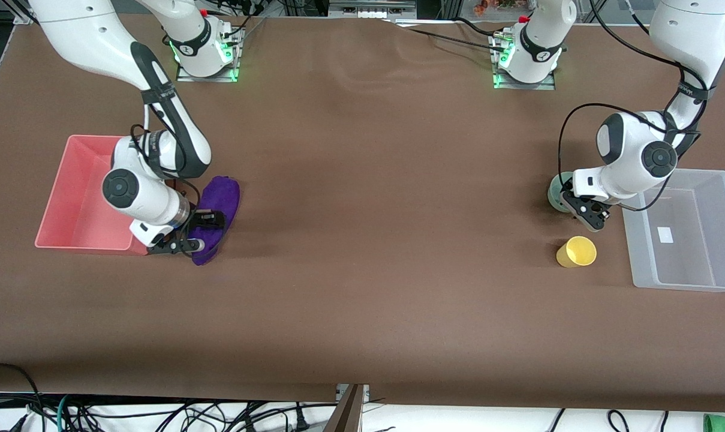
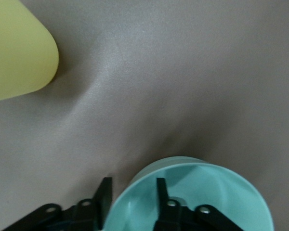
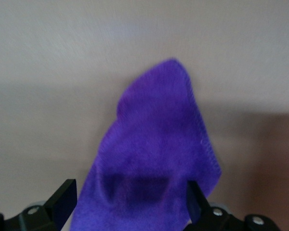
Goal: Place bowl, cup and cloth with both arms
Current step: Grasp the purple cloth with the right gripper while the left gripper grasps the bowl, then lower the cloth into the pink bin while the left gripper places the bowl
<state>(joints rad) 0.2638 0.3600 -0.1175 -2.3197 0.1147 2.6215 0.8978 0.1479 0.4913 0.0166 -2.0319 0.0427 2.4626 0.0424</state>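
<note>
The purple cloth lies bunched on the table beside the pink bin. My right gripper is low over the cloth's end nearer the front camera, open, with the cloth between its fingers. The mint-green bowl stands beside the clear bin. My left gripper is open astride the bowl's rim, one finger inside and one outside. The yellow cup stands upright nearer the front camera than the bowl and also shows in the left wrist view.
The pink bin stands at the right arm's end of the table, with nothing visible in it. The clear bin stands at the left arm's end and holds only a small white label. Bare brown table lies between them.
</note>
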